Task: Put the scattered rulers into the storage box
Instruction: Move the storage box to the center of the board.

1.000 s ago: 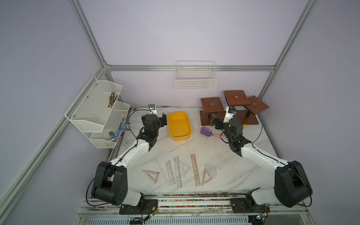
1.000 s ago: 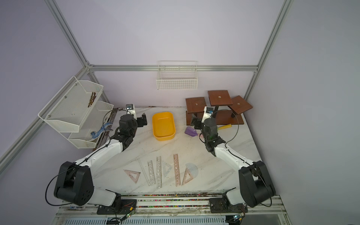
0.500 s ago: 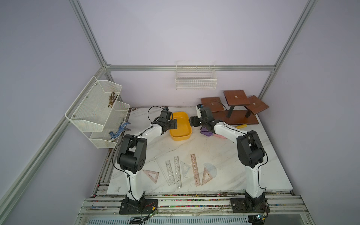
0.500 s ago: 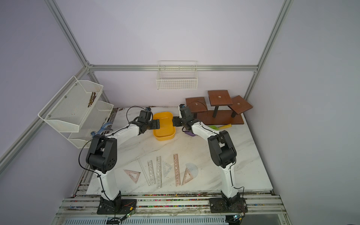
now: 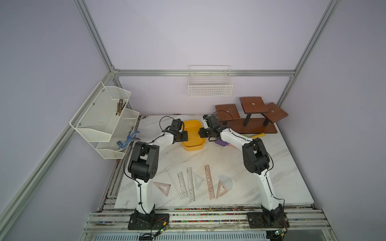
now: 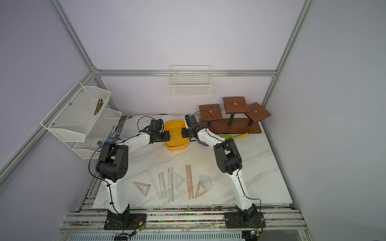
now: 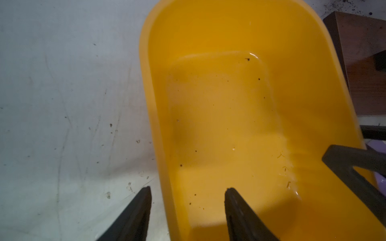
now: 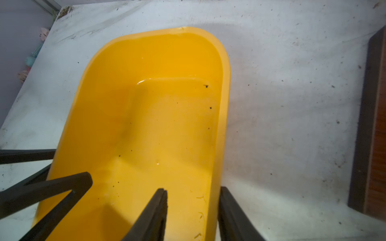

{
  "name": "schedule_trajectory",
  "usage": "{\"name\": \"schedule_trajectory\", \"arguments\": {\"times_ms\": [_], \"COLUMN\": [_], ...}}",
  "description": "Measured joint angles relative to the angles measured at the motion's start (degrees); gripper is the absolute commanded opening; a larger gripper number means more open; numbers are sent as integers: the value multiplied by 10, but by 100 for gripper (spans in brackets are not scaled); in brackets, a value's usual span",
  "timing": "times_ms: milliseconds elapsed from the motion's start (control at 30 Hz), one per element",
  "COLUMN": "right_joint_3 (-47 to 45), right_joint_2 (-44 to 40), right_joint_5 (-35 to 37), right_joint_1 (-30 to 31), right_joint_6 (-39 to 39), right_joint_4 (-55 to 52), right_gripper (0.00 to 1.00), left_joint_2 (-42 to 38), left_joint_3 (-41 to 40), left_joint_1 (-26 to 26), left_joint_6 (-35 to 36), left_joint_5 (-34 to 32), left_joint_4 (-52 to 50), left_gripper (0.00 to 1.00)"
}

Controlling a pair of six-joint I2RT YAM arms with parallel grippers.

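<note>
The yellow storage box (image 5: 193, 146) (image 6: 175, 147) sits empty at the back middle of the table. My left gripper (image 5: 184, 136) (image 7: 188, 191) is open and straddles one long wall (image 7: 146, 62), with a gap on both sides. My right gripper (image 5: 200, 132) (image 8: 193, 189) is open astride the opposite wall (image 8: 224, 83). Its outer finger (image 8: 229, 208) lies against the wall and its inner finger (image 8: 158, 208) stands apart from it. Several rulers (image 5: 209, 181) (image 6: 189, 181) lie flat near the front edge, with set squares (image 5: 162, 187) and a protractor (image 5: 226, 180) among them.
A brown wooden tiered stand (image 5: 250, 127) is at the back right. A purple shovel (image 5: 221, 143) and a green one (image 6: 227, 136) lie in front of the stand, to the right of the box. A white wire basket (image 5: 210, 87) hangs on the back wall. A white mesh shelf (image 5: 104, 116) stands at the left.
Both arms have stretched out from folded poses to the box, one onto each long side. Both pairs of jaws have narrowed around the walls.
</note>
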Motion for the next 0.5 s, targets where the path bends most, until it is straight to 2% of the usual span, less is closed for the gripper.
{"name": "schedule_trajectory", "arguments": {"times_ms": [100, 267, 500], "right_joint_3": [-18, -82, -207], "right_joint_2": [-4, -35, -133], "right_joint_5": [-8, -14, -7], "right_joint_1": [0, 2, 9], "right_joint_6": [6, 18, 40], "right_joint_4": [0, 7, 29], "right_gripper": [31, 30, 30], "left_joint_2": [1, 0, -26], "left_joint_3": [0, 0, -24], "left_joint_1": [0, -5, -31], "left_joint_6": [-5, -7, -9], "left_joint_5": [15, 23, 18], "left_joint_4": [-3, -5, -7], "left_gripper": [45, 43, 43]}}
